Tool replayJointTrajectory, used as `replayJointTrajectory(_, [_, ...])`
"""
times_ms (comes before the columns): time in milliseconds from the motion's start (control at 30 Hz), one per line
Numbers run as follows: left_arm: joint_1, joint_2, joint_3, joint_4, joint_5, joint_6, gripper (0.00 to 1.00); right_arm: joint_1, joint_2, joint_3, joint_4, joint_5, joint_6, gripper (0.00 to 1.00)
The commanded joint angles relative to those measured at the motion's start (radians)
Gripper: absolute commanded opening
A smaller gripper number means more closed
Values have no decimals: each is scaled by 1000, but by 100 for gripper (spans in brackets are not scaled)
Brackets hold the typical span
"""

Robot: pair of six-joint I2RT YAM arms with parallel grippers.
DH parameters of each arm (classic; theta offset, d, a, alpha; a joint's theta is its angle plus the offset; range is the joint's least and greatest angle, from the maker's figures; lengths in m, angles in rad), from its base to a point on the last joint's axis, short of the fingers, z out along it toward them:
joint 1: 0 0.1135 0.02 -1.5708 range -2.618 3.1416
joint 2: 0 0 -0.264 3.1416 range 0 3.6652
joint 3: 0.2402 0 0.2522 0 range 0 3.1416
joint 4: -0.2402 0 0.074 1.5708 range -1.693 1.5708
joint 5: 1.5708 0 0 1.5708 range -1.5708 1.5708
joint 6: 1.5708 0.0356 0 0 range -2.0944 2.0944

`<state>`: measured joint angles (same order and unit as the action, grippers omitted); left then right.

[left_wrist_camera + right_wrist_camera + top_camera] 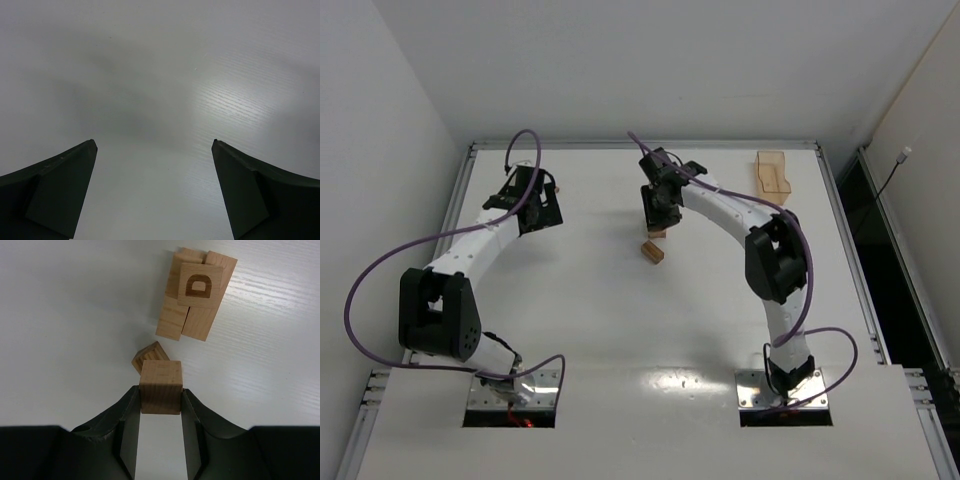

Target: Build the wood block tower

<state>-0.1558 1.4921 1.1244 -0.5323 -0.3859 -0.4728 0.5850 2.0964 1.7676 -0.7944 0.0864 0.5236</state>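
The wood block tower [197, 295] is a low stack: two oblong bars side by side on the table with a cube marked D on top. It also shows in the top view [652, 251]. My right gripper [160, 390] is shut on a plain wooden cube [161, 376], held just short of the stack. A second small cube [148, 355] lies on the table between the held cube and the stack. In the top view my right gripper [657, 222] is at the table's middle back. My left gripper [154, 142] is open and empty over bare table at the back left [533, 200].
A see-through amber plastic holder [773, 172] sits at the back right of the white table [620, 330]. White walls close in the table on the left, back and right.
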Motion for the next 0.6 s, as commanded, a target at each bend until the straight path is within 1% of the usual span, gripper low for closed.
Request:
replayJointTrajectory(0, [15, -35, 5, 25, -7, -12, 100, 6, 7, 58, 11, 33, 13, 0])
replayJointTrajectory(400, [15, -16, 14, 25, -7, -12, 100, -13, 77, 78, 29, 33, 13, 0])
replayJointTrajectory(567, [15, -16, -6, 34, 2, -12, 100, -22, 86, 98, 29, 33, 13, 0])
